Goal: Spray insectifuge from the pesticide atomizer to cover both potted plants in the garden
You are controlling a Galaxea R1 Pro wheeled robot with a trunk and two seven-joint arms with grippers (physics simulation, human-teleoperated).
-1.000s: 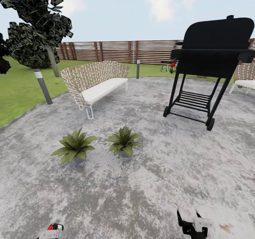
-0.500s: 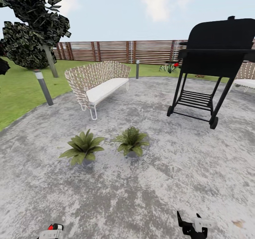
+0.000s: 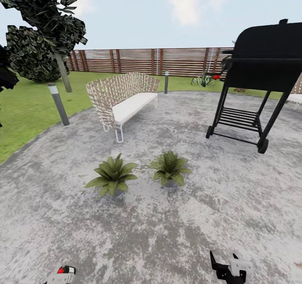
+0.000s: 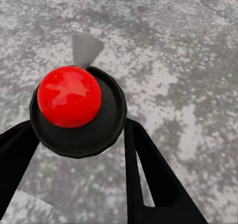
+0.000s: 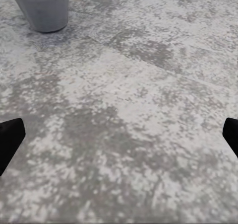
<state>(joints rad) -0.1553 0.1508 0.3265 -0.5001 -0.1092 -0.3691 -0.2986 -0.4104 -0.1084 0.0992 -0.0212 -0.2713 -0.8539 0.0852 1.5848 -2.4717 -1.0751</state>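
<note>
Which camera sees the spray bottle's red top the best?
The left wrist view: the pesticide atomizer sits close up between the left gripper fingers, red top facing the camera. The head view catches just a small red speck at the bottom edge.

Paving (image 3: 176, 233): mottled grey, rough and matt, stone- or concrete-like; fence (image 3: 138, 60): brown wood slats; bench (image 3: 121, 97): woven wicker shell with a smooth white seat pad on thin pale metal legs. Grill (image 3: 260, 69): matt black, metal-looking, with a slatted lower shelf; lamp post (image 3: 58, 104): smooth grey with a pale band at the top. Atomizer (image 4: 74, 110): glossy red knob with highlights on a matt black cap, between smooth black fingers (image 4: 148, 179); pot (image 5: 42, 5): plain matt grey.
</note>
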